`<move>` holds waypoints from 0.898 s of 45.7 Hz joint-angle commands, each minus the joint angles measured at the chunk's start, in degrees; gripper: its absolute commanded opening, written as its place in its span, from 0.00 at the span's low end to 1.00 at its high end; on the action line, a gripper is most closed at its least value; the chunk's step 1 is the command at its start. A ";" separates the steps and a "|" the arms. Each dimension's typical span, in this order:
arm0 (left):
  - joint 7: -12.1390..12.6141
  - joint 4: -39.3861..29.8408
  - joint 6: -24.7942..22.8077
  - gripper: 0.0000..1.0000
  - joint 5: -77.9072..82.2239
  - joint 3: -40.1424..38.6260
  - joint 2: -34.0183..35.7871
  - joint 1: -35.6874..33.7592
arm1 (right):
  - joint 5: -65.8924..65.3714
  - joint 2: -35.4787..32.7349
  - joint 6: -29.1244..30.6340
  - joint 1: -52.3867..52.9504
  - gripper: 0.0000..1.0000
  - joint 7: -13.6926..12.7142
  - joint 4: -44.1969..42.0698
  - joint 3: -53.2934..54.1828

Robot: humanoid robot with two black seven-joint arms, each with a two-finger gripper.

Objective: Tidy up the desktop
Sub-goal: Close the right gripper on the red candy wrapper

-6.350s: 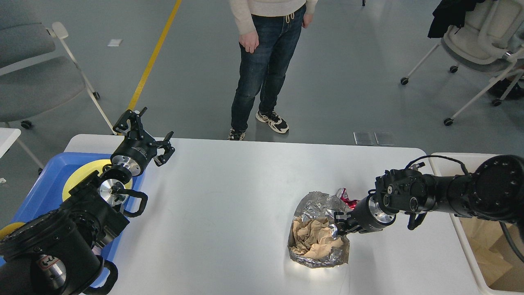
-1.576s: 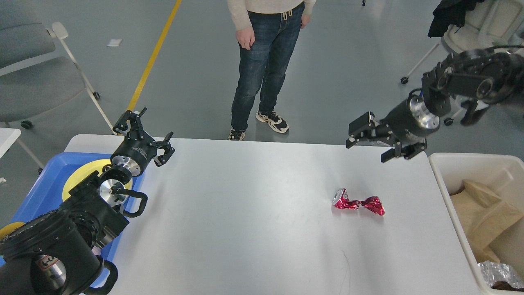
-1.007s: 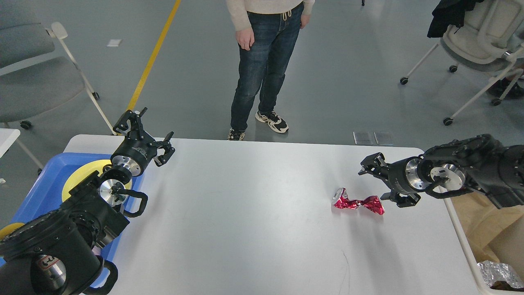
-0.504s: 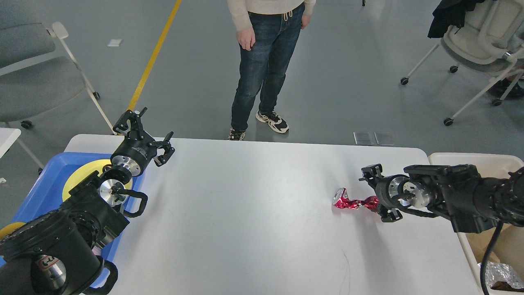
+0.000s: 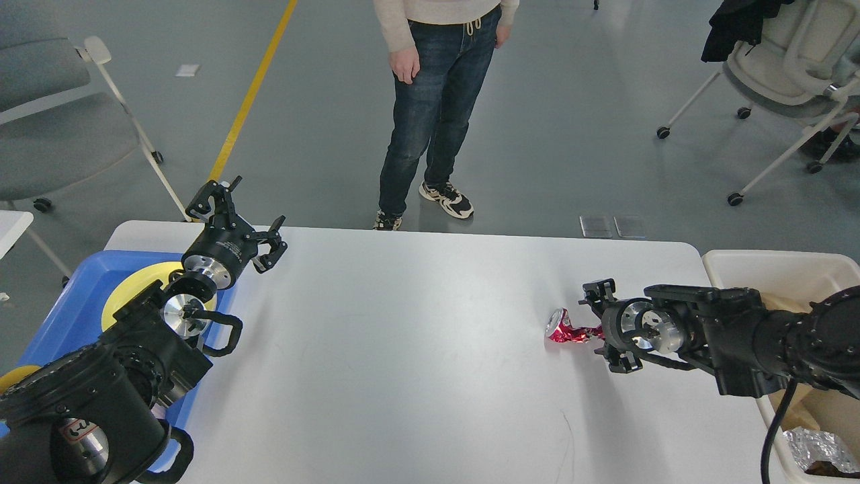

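Your white desk [image 5: 403, 349] fills the lower view, with a crushed red can [image 5: 568, 330] lying right of centre. Your right pincer [image 5: 605, 326] is spread wide around the can's right end (contact hidden); the bin [image 5: 772, 265] sits at the desk's right edge. Your left pincer [image 5: 236, 212] hangs wide at the far-left corner, above the blue tray [image 5: 74, 302].

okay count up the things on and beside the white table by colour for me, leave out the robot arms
Red: 1, crushed can
Blue: 1, tray
Yellow: 2, plates
Off-white: 1, bin
Silver: 1, foil in the bin
Brown: 1, paper in the bin
Total: 7
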 commanded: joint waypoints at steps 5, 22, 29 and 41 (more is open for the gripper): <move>0.00 -0.01 -0.01 0.96 0.00 0.00 0.00 0.00 | -1.60 1.53 -1.60 -0.66 0.55 0.48 -0.60 -0.03; 0.00 -0.01 -0.01 0.96 0.00 0.00 0.00 0.00 | -2.57 1.79 -2.04 -0.75 0.27 0.48 -0.60 0.14; 0.00 -0.01 0.08 0.96 0.00 0.00 0.00 0.00 | -2.58 1.79 -2.04 -0.75 0.10 0.48 -0.60 0.14; 0.00 -0.01 0.08 0.96 0.00 0.00 0.00 0.00 | -2.66 1.79 -1.95 -0.66 0.00 0.57 -0.51 0.14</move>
